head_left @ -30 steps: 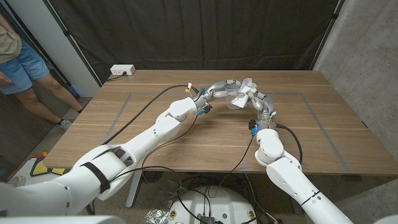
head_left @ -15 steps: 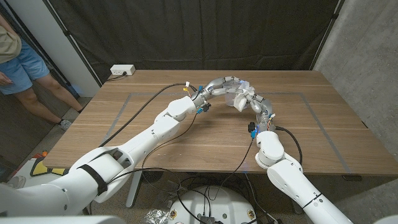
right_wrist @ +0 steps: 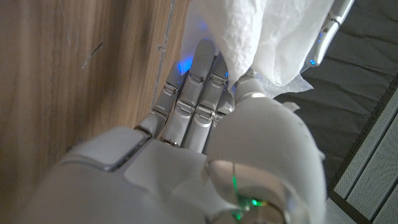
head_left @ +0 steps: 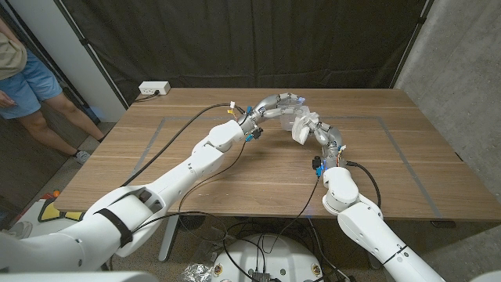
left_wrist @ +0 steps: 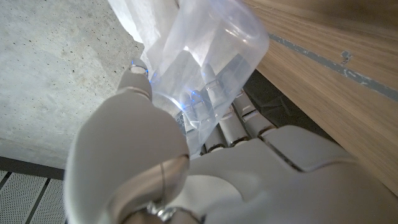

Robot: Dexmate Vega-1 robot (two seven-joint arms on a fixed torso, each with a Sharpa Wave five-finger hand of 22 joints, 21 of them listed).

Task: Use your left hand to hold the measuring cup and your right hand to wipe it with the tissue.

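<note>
Both arms reach in over the wooden table [head_left: 235,176] & meet above its far middle, a little toward the far edge. The left hand [head_left: 275,103] holds the measuring cup [head_left: 291,110] up off the table; wrist view shows the clear cup [left_wrist: 208,59] lying in the curl of that hand, fingers [left_wrist: 231,127] wrapped under one side & thumb over the other. The right hand [head_left: 319,130] pinches a white tissue [head_left: 301,125], crumpled, bunched against the thumb in its own wrist view [right_wrist: 261,34], & the wad sits right beside the cup, touching or nearly so; can't tell which from the head view.

Handling, as I judge it: cup looks like thin clear plastic, so light, a bit flexible, smooth enough to slip or twist if the wipe pushes hard. Best held round the body w/ fingers opposite thumb, as now, leaving rim & open side free for the tissue. Tissue is soft, limp, tears easily; keep it bunched so a firm pad meets the cup, not a loose flap. Firm but not crushing grip on the left, light pressure on the right.

A white power strip [head_left: 154,88] lies at the far left corner, and a person [head_left: 23,74] stands off beyond the table's left edge
</note>
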